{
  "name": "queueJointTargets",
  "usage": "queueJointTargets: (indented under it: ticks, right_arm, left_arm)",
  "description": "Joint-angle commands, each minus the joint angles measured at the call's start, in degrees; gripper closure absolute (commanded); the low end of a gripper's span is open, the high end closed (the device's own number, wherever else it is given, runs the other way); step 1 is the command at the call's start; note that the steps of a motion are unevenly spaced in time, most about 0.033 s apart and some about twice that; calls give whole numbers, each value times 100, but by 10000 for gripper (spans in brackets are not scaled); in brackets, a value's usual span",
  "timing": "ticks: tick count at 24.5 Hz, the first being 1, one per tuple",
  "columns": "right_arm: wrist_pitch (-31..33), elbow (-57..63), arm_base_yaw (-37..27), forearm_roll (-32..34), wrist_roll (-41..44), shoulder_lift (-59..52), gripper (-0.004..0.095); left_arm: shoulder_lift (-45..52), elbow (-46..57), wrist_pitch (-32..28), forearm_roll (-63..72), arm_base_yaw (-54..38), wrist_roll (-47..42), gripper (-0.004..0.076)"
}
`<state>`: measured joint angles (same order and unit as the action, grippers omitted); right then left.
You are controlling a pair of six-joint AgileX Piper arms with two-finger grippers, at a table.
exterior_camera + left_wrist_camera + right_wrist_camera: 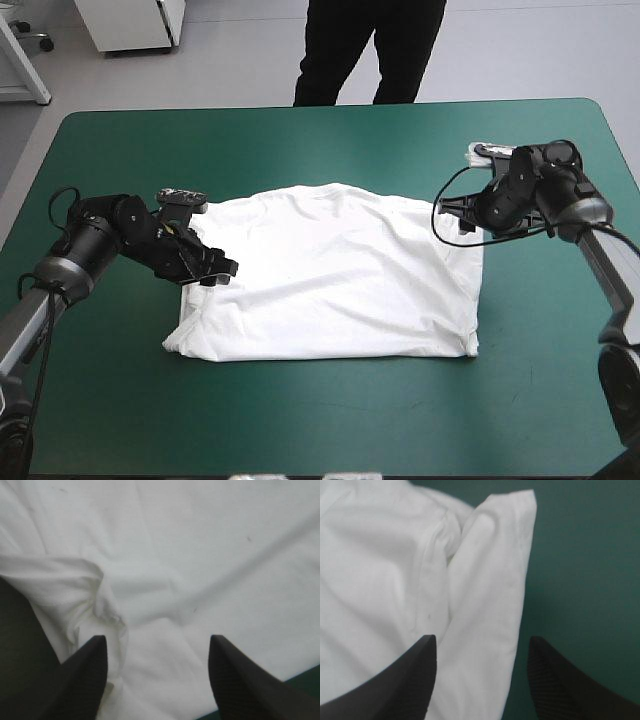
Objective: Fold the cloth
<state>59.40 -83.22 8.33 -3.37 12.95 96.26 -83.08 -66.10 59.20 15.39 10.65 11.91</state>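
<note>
Lying flat, T-shirt (340,270), collar hidden, left tool (157,642) and right tool (480,642) parted

the t-shirt (340,270) is white cloth, matt and soft; smooth over its middle, puckered and creased at its 9 o'clock edge, with a stitched seam (429,570) by one sleeve (490,580); the worktop's teal-green cover (330,420) looks smooth and matt, with a faint sheen; the black jaws of the left gripper (157,640) and the right gripper (481,637) are matt and finely ribbed

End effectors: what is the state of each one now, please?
Left end effector: open, over the T-shirt.
Right end effector: open, at the T-shirt's edge.
</note>
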Motion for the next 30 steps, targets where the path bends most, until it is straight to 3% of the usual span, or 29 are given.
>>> queueJointTargets:
  ticks: [1,7,19,22,26,30]
  right_arm:
    - [19,-737,-258,-1,-93,333,389]
    - [364,-1838,-429,12,-397,1420,395]
    - [337,-1875,-429,2,-357,2173,413]
    - [438,-1875,-429,-14,-357,2197,541]
    - [525,-1878,-429,10,-357,2173,929]
    - [492,-1878,-429,34,-357,2054,925]
  left_arm:
    - [219,-186,-66,87,10,-51,297]
    - [219,-186,-66,98,10,-51,297]
    - [219,-186,94,98,10,-51,304]
    - [219,-186,94,98,10,-51,304]
    - [219,-186,105,98,10,-51,304]
    - [219,-186,129,98,10,-51,304]
